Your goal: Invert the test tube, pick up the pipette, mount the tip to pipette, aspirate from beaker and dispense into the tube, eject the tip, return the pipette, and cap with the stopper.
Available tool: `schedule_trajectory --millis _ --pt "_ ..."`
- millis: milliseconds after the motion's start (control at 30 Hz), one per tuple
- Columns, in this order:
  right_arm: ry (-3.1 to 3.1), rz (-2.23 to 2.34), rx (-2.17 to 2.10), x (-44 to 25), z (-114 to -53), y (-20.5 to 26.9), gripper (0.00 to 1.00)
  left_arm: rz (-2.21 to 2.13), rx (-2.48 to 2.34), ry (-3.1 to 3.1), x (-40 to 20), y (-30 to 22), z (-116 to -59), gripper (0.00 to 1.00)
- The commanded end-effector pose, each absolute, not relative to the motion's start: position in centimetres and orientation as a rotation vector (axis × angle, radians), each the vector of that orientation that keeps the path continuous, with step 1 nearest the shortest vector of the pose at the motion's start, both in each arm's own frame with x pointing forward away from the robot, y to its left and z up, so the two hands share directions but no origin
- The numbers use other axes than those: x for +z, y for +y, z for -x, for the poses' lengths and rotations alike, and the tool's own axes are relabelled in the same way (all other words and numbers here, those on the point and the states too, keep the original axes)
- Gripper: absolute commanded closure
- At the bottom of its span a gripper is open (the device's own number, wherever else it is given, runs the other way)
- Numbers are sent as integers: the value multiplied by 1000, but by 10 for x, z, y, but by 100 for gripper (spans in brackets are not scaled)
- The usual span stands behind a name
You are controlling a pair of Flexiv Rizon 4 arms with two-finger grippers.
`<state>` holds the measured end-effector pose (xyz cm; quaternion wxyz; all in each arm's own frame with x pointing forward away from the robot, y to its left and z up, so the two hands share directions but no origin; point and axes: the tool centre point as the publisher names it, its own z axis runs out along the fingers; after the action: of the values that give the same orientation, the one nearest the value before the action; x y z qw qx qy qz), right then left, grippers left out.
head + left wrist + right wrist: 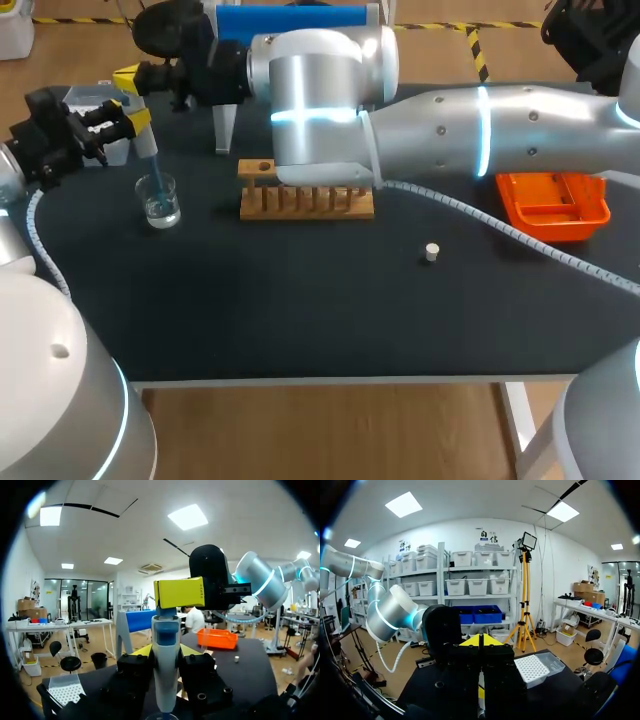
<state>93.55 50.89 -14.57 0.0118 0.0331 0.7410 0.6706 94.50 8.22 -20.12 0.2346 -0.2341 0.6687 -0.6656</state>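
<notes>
The left claw (135, 118) holds the pipette (165, 665) upright, tip (153, 178) in the beaker (159, 203); right claw (128, 78), pinched narrow, sits atop it, seemingly to aspirate

On the counter (300, 300), the beaker (160, 205) sits at the left, with the rack (305, 205) just to its right, near the middle. The stopper (431, 252) lies alone farther right and nearer the front edge, and the tray (520, 215) sits at the far right. The tip box (90, 98) stands at the back left, behind the beaker. The left pincer (135, 125), clamped on the pipette (147, 150), hangs over the beaker, the pipette's lower end reaching down into it. The right arm (500, 120) crosses above the rack, its pincer (130, 78) at the pipette's top.
</notes>
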Motion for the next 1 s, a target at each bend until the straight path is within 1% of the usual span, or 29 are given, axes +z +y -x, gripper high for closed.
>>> schedule_trajectory --millis 33,233,433,467,500,533,567,700,1000 --pt "2276 -96 2104 -137 -934 505 100 642 -1829 1838 -196 84 -945 100" --pt "2242 -51 2114 -110 -933 502 100 642 -1829 1838 -196 84 -945 100" --pt "2231 -48 2117 -99 -930 498 100 642 -1829 1838 -196 84 -945 100" --pt "2239 -79 2109 -98 -929 496 91 642 -1829 1838 -196 84 -945 100" --pt "2248 -94 2100 -97 -929 495 60 642 -1829 1838 -196 84 -945 100" --pt "2252 -96 2088 -97 -929 492 20 642 -1829 1838 -196 84 -945 100" --pt "2254 -94 2080 -96 -928 489 0 642 -1829 1838 -196 84 -945 100" --pt "2261 -82 2059 -89 -925 469 0 642 -1829 1838 -196 84 -945 100" --pt "2268 -21 2012 -73 -918 393 0 642 -1829 1838 -196 84 -945 100"
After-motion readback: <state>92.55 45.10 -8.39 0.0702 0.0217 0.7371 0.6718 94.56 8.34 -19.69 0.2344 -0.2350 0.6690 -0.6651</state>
